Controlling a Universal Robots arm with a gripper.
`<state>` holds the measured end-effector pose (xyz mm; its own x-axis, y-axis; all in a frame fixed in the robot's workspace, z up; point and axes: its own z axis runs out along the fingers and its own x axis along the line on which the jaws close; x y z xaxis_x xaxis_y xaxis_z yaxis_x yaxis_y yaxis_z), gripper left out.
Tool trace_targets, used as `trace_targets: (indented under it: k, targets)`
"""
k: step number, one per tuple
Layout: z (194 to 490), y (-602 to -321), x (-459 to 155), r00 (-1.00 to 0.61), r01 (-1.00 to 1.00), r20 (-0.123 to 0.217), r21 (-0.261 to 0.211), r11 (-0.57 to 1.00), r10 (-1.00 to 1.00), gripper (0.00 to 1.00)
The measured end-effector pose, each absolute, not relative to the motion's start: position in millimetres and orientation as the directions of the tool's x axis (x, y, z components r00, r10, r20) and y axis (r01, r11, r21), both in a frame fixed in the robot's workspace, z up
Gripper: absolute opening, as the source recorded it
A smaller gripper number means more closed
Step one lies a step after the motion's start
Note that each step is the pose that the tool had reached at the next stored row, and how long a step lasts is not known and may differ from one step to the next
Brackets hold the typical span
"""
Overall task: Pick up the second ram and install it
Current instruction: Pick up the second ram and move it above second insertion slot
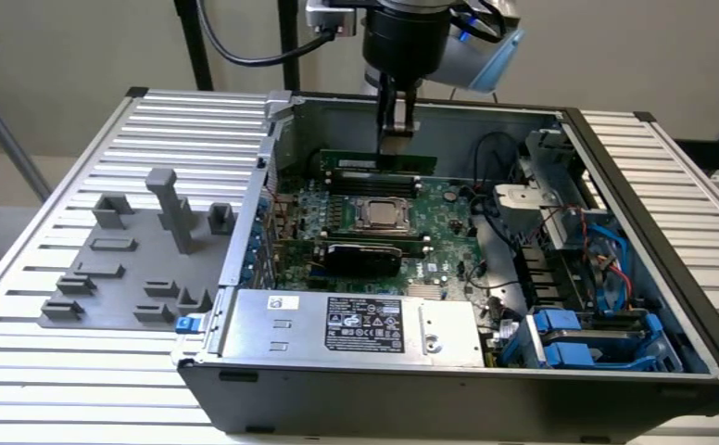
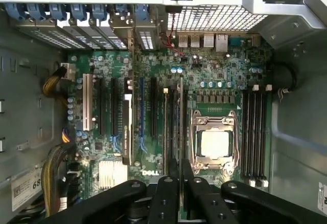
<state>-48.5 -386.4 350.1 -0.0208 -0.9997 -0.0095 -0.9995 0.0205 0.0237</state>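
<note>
- Gripper (image 1: 397,136) hangs straight down into the open case (image 1: 397,399), jaws pinched almost shut on the top edge of the ram (image 1: 362,163).
- Ram stands on edge with its long side level, gripped near its middle. In the wrist view it reads as a thin line running out from between the fingers (image 2: 166,193).
- In the exterior view the ram sits at 12 o'clock from the socket (image 1: 384,215), just beside it, over the farther bank of slots (image 2: 168,121).
- Card (image 1: 359,252) lies at 6 o'clock from the socket, well apart from the ram.
- Progress, as I judge it: the pick-up is done and the ram is lined up along the slots.
- I cannot tell whether its lower edge is pressed home or only above a slot, so seating and release count as left.
- Whether another stick already fills a neighbouring slot is too hard to tell.
</note>
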Motion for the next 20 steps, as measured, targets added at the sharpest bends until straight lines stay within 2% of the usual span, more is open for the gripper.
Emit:
trace_targets:
  k: [20]
  targets:
    - [321.7,-367.4,-34.4,-0.030,-0.999,-0.010,0.024,0.029,-1.000,0.14]
